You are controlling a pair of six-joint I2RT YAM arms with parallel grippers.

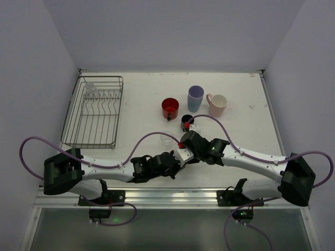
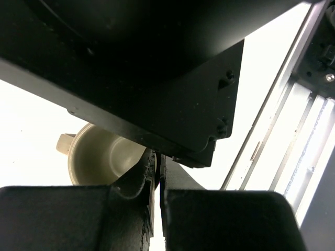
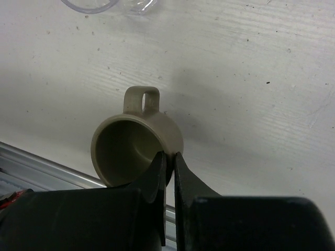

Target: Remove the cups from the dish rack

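Right gripper (image 3: pixel 168 159): clenched on the rim of the beige-olive mug (image 3: pixel 133 144), one finger inside the bowl and one outside, roughly a quarter turn from the handle.
Left gripper (image 2: pixel 157 164): clenched; fingertips meet the same rim. Appears to pinch it as well, though the right arm's housing partly hides the contact.
Mug position: apparently off the table (image 1: pixel 141 94), tipped with its mouth toward both wrist cameras, near the front edge between the two arms. Hidden in the top view.
Handling: rigid and light, probably glazed, so smooth and prone to chipping if dropped. Take hold by pinching the wall at the rim; the handle loop looks too small for a finger.
Caution: free one grip only when the other is judged secure.
Clear glass (image 1: pixel 166 140): on the table just beyond the grippers; fragile, slippery.
Dark blue cup (image 1: pixel 187 124): slightly farther back.
Red mug (image 1: pixel 170 108), lavender tumbler (image 1: pixel 196 98), pale pink mug (image 1: pixel 216 104): in a row farther back, already out.
Dish rack (image 1: pixel 97 77): far left; one rack glass (image 1: pixel 90 88) in its far corner, not yet unloaded.
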